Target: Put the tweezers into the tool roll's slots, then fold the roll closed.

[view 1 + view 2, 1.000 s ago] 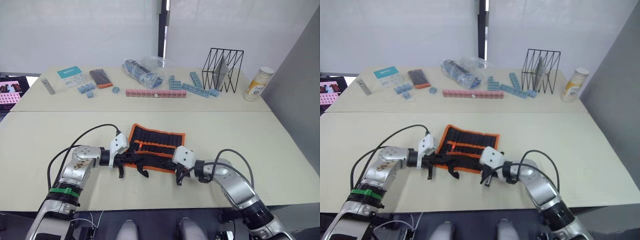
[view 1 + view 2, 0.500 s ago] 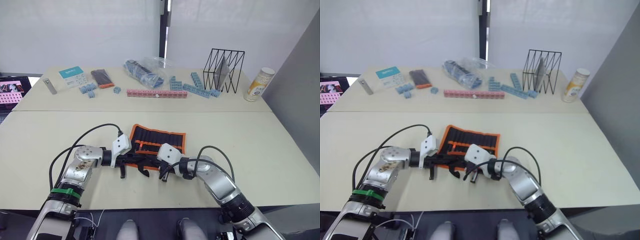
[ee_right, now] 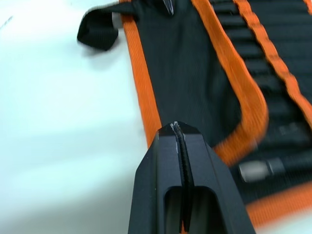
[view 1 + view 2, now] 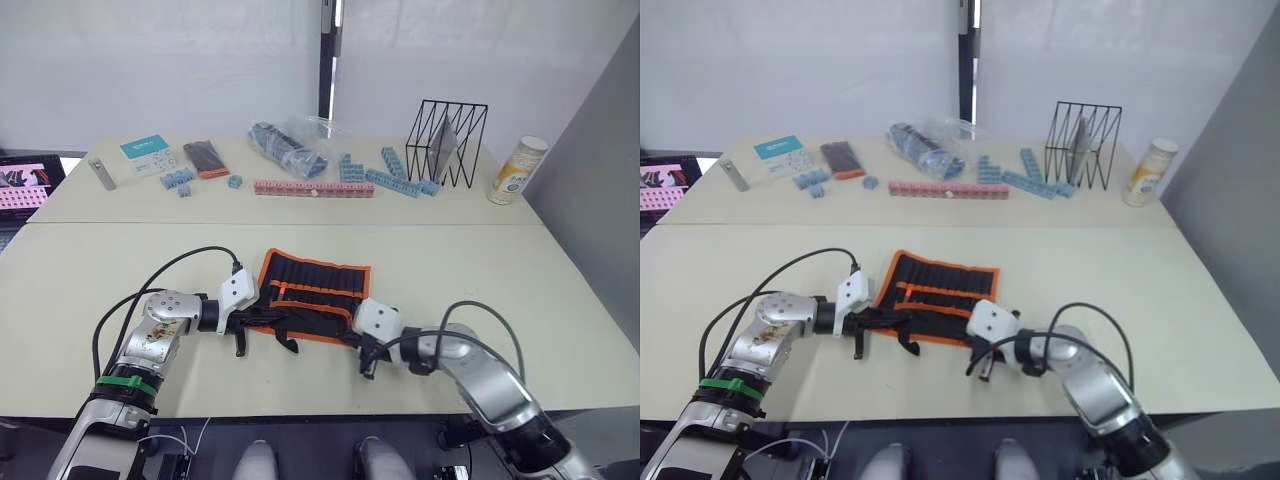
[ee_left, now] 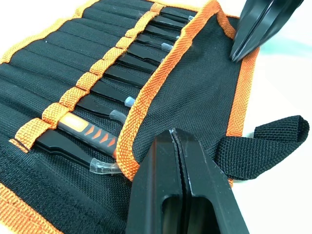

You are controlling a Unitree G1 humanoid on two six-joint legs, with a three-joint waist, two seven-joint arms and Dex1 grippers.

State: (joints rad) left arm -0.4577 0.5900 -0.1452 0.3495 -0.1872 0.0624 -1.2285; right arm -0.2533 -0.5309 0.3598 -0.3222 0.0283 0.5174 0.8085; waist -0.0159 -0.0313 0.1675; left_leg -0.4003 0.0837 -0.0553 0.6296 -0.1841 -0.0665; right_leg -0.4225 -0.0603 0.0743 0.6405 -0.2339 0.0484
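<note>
The tool roll [image 4: 318, 282], black with orange edging, lies unrolled in the middle of the near table. Its near flap [image 5: 195, 83] is folded up over the lower ends of the tweezers [image 5: 117, 73], which sit in the slots [image 5: 73, 58] side by side. The black strap [image 5: 263, 146] trails off the roll's near left corner. My left gripper [image 5: 174, 134] is shut, its tips on the flap's orange edge at the roll's left end. My right gripper [image 3: 176, 127] is also shut, its tips at the roll's near orange border toward the right end [image 4: 354, 341].
The far table holds a grey metal bar [image 4: 97, 172], a teal card [image 4: 145, 152], a small black-and-orange case [image 4: 205, 157], blue bricks [image 4: 392, 175], a pink strip [image 4: 312, 187], a plastic bag [image 4: 292, 145], a wire rack [image 4: 447, 135] and a bottle [image 4: 517, 168]. Bare tabletop surrounds the roll.
My right gripper slid left along the roll's near edge, then came back right to the near right corner. The left gripper and the roll stayed put.
</note>
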